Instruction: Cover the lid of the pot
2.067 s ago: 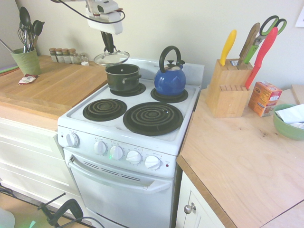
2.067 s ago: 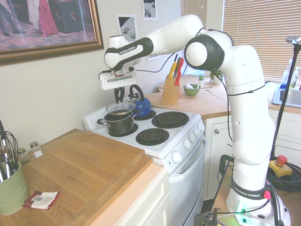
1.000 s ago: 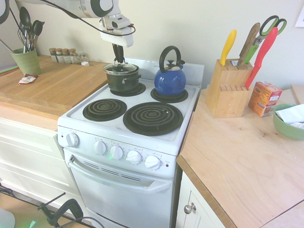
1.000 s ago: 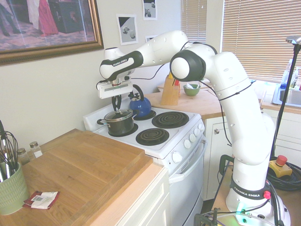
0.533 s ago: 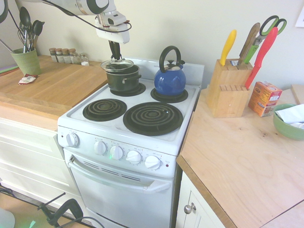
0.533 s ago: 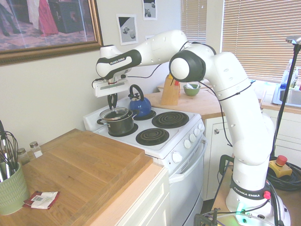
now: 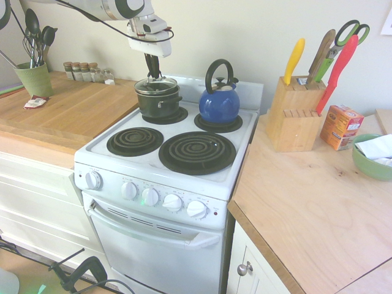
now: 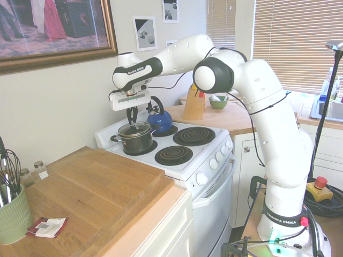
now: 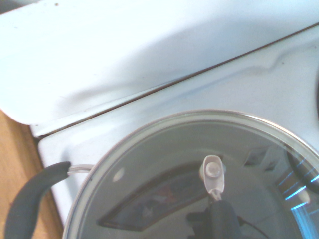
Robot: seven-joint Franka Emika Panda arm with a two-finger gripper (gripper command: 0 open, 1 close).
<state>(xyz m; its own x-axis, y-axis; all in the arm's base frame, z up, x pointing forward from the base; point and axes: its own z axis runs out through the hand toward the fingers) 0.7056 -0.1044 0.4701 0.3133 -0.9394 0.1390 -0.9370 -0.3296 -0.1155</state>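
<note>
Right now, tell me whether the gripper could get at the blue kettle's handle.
Probably yes, once it lets go of the lid. The gripper, shut, holds the lid on the pot; the blue kettle stands beside it, its loop handle upright with nothing above it.

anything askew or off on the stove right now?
Nothing stands out. The lid looks level on the pot, rim lined up as far as both side views show. The gripper is shut on its knob. The kettle stands upright; no spills show.

Lid cut off by wrist-view edge; knob too small in ext. views.
</note>
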